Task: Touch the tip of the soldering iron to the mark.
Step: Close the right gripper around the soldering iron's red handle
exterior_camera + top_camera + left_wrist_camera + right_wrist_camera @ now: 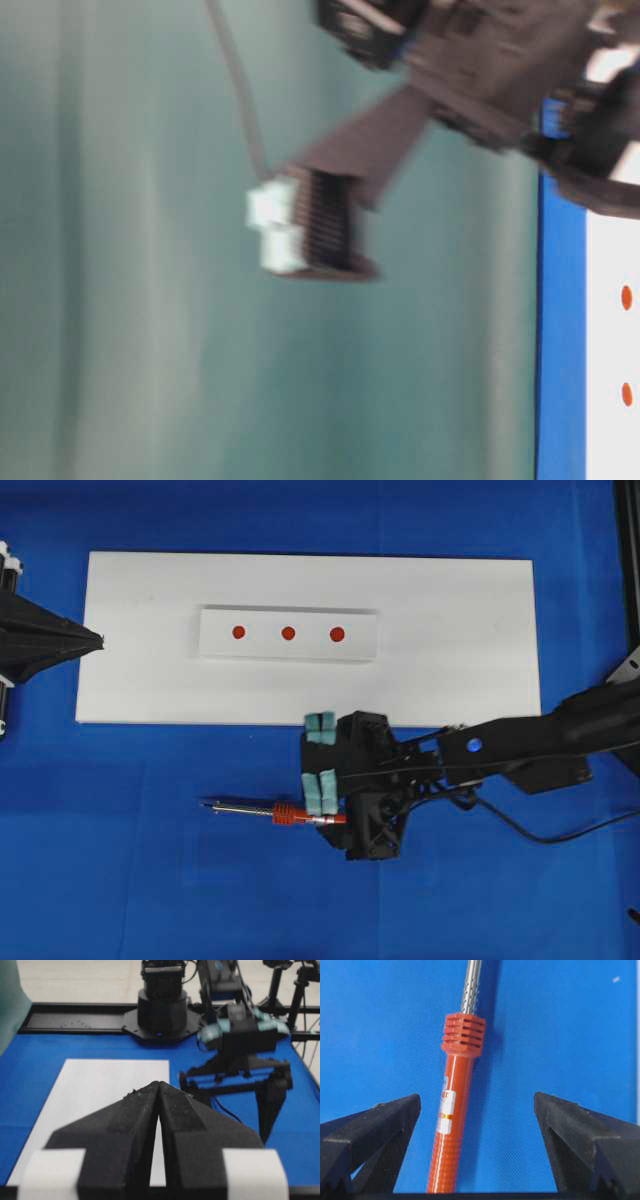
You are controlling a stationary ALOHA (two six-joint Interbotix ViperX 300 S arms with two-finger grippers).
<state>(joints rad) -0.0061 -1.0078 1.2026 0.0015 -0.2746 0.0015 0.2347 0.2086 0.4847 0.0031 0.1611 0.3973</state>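
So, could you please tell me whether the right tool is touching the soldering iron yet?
Apart. The right wrist view shows the right tool open, with blue cloth visible on both sides between its fingers and the soldering iron's orange handle.

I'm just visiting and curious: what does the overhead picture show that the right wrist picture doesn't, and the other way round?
Only overhead: the white board, the raised strip with three red dots, the mark among them, and the shut left gripper.
Only the right wrist: the handle's ribbed collar and label up close.
Both: the soldering iron lying on blue cloth, with the right gripper open around its handle, not touching.
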